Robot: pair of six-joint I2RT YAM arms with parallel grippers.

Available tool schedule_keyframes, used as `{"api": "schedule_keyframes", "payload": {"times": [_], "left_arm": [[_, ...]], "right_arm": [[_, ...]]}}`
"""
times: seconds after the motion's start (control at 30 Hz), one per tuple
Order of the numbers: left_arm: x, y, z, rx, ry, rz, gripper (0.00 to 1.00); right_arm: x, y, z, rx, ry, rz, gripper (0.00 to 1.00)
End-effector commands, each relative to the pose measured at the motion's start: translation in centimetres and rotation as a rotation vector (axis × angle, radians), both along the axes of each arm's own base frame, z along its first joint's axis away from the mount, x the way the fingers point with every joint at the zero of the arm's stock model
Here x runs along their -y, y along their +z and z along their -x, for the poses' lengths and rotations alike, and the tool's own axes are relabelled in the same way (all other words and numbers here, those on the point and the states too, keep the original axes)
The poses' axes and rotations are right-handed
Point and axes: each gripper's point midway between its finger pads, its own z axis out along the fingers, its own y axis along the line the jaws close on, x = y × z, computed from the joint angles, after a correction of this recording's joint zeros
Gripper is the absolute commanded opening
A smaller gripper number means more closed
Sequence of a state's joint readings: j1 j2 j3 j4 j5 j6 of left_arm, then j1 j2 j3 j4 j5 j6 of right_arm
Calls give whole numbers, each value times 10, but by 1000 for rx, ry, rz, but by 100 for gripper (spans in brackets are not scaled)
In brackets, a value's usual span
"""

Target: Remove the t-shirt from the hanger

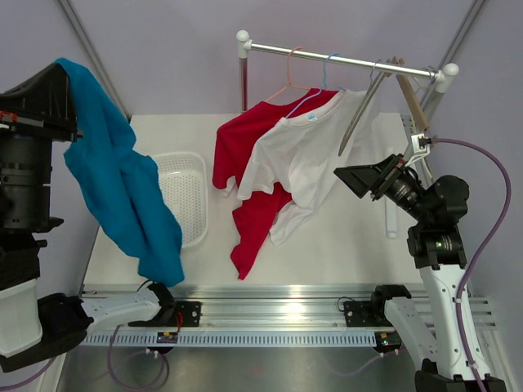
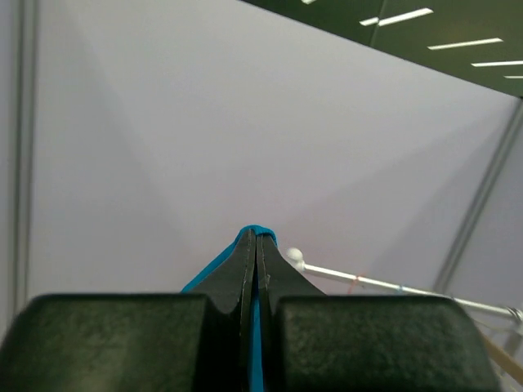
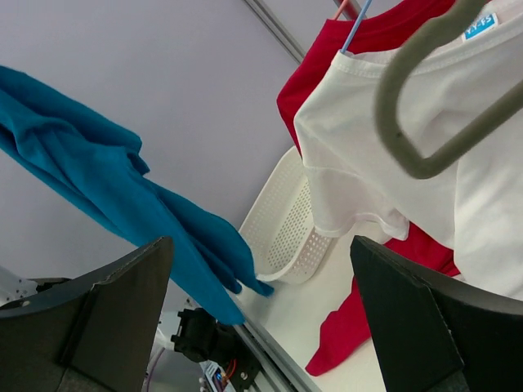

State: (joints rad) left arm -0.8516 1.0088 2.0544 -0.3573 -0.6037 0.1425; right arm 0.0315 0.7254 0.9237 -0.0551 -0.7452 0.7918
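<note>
Worktop: white, lower centre
Left fingers: clenched on teal cotton t-shirt, upper left
Right fingers: released, grey curved hanger upper right

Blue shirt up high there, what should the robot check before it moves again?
1. Left gripper shut on the blue t-shirt: ok.
2. Blue t-shirt off the grey hanger, which hangs bare: ok.
3. Right gripper open, holding nothing: ok.
4. Shirt's lower end right above the white basket: cannot tell.
5. Red t-shirt and white t-shirt hanging on the rail: ok.
</note>
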Motion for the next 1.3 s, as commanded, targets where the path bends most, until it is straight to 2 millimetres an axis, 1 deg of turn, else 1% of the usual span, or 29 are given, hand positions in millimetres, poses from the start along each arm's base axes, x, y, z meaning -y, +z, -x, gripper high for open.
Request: {"api": "schedule_keyframes", "payload": {"times": [0.0, 0.03, 0.07, 0.13, 0.2, 0.23, 0.3, 0.33, 0.4, 0.43, 0.47, 0.5, 0.53, 0.57, 0.6, 0.67, 0.7, 0.73, 0.77, 0.83, 0.93, 0.97, 1.0, 1.07, 1.13, 1.17, 1.27], "left_arm": [[-21, 40, -1, 119, 159, 19, 0], [-10, 44, -11, 123, 174, 2, 0], [-11, 52, -13, 149, 207, -14, 0], [2, 64, -21, 180, 225, -45, 0], [4, 78, -19, 230, 237, -67, 0], [9, 83, -23, 249, 249, -74, 0], [1, 96, -14, 302, 286, -68, 0], [-1, 97, -14, 309, 299, -72, 0], [3, 93, -20, 296, 331, -112, 0], [3, 88, -25, 287, 352, -133, 0], [12, 74, -37, 264, 369, -184, 0], [13, 66, -42, 249, 389, -210, 0], [11, 58, -50, 230, 427, -233, 0], [5, 52, -51, 221, 450, -241, 0], [15, 33, -66, 184, 457, -299, 0], [6, 20, -75, 163, 511, -319, 0], [5, 7, -81, 137, 522, -334, 0], [-3, 3, -85, 127, 548, -332, 0], [-1, -1, -89, 123, 526, -320, 0], [-9, -3, -92, 112, 534, -304, 0], [-17, 0, -94, 106, 541, -270, 0], [-17, 4, -94, 112, 527, -263, 0], [-20, 15, -90, 128, 524, -236, 0], [-19, 25, -88, 139, 499, -211, 0], [-21, 37, -85, 153, 506, -188, 0], [-23, 47, -85, 168, 521, -177, 0], [-23, 51, -89, 181, 547, -179, 0]], "right_arm": [[-4, -9, 11, 8, 24, 27, 99], [-5, -10, 12, 8, 31, 28, 100], [-8, -12, 15, 6, 46, 30, 99], [-10, -18, 17, -5, 60, 32, 99], [-15, -21, 23, -12, 83, 37, 99], [-16, -22, 25, -10, 89, 45, 99], [-19, -23, 30, -9, 103, 48, 100], [-21, -25, 31, -13, 107, 50, 99], [-22, -28, 33, -16, 112, 52, 100], [-24, -33, 34, -26, 124, 55, 99], [-25, -35, 33, -34, 126, 57, 99], [-25, -38, 33, -41, 128, 58, 99], [-26, -41, 33, -47, 134, 59, 99], [-27, -43, 33, -54, 139, 61, 98], [-27, -46, 34, -69, 140, 67, 98], [-26, -49, 37, -60, 135, 83, 98], [-24, -52, 36, -69, 118, 87, 98], [-24, -52, 37, -66, 116, 91, 98], [-24, -53, 39, -65, 118, 94, 98], [-25, -53, 40, -71, 121, 99, 98], [-25, -53, 39, -67, 119, 106, 97], [-25, -53, 39, -70, 116, 105, 97], [-25, -54, 38, -70, 115, 105, 97], [-25, -53, 37, -72, 115, 105, 97], [-26, -51, 36, -69, 116, 106, 97], [-26, -51, 35, -68, 116, 108, 97], [-26, -47, 35, -63, 116, 116, 97]]}}
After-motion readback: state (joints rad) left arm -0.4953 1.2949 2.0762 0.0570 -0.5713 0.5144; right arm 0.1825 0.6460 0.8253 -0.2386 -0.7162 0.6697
